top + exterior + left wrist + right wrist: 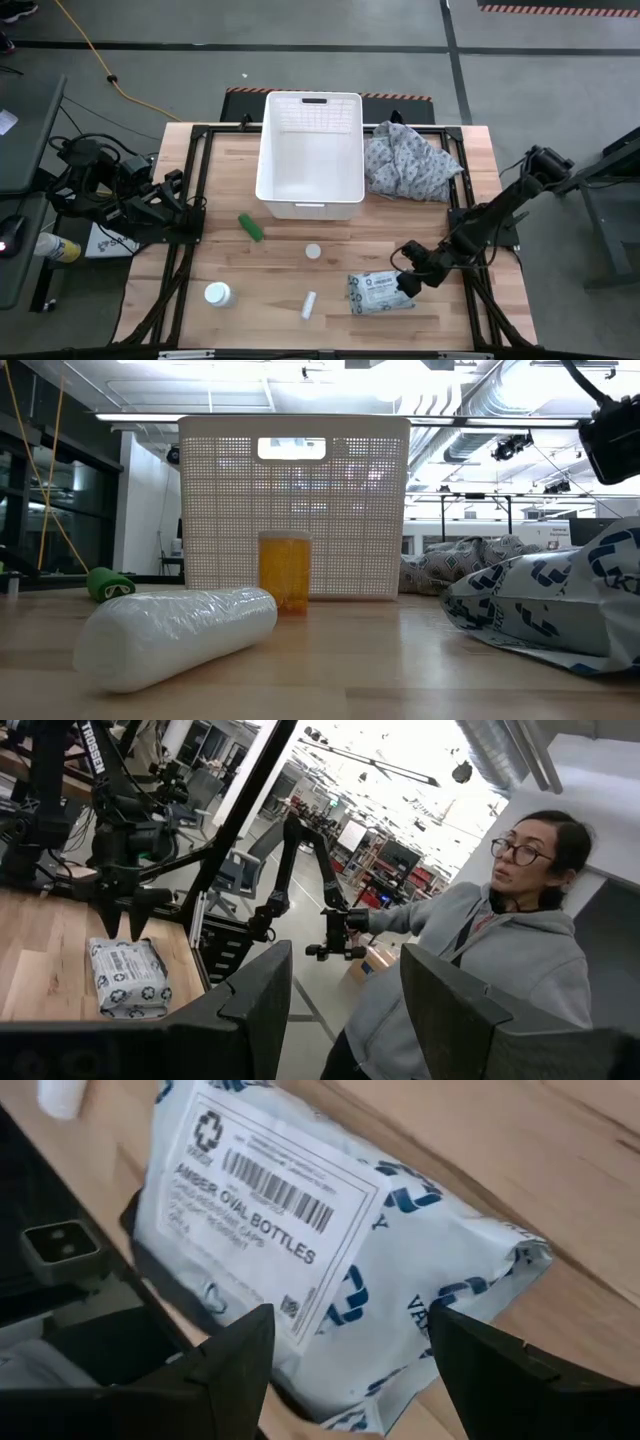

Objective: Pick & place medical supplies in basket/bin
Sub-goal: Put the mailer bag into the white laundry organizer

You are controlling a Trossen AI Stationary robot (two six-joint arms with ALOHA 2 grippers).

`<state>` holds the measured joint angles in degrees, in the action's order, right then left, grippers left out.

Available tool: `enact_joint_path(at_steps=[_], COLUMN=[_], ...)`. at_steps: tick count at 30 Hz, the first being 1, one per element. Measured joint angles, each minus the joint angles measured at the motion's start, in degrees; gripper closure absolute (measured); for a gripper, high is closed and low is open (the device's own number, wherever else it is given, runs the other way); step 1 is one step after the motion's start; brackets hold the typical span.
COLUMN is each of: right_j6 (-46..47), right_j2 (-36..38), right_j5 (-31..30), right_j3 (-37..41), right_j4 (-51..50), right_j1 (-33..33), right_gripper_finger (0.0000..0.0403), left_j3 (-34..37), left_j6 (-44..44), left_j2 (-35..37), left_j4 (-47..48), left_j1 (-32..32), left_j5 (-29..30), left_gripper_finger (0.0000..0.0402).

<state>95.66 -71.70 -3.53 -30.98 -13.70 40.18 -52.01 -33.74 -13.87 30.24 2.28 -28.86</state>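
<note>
Right claw lined up on the packet, open and not yet gripping.

Its jaws stand wide at one short end of the white and blue packet [381,293], right claw [409,283] should close squarely across it. The packet lies flat on the worktop [230,262], near of the white bin [311,198], long axis crosswise to it; left claw [340,982] parked, half open.

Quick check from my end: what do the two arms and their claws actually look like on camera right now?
Both are dark, slim, jointed arms with black cabling bundled near their bases. The left claw shows two broad, flat, matte dark fingers with squared, angled tips. The right claw has the same dark wedge-shaped fingers. White lettering runs along an arm link in the left wrist view.
</note>
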Motion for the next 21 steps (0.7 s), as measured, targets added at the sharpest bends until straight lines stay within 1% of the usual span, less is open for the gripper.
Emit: enact_joint_path(at_steps=[10,21], right_j6=[1.90,2.12], right_j2=[-3.54,-8.22], right_j5=[0.58,0.29], right_j3=[-0.02,-0.22], right_j4=[0.06,4.20], right_j1=[0.00,0.00], right_gripper_finger=[0.0148,0.0148], left_j3=[0.00,0.00], left_j6=[0.00,0.00], left_j2=[0.00,0.00], left_j4=[-0.02,0.76], left_j1=[-0.01,0.00], left_j5=[-0.02,-0.02], left_gripper_finger=[0.0181,0.0181])
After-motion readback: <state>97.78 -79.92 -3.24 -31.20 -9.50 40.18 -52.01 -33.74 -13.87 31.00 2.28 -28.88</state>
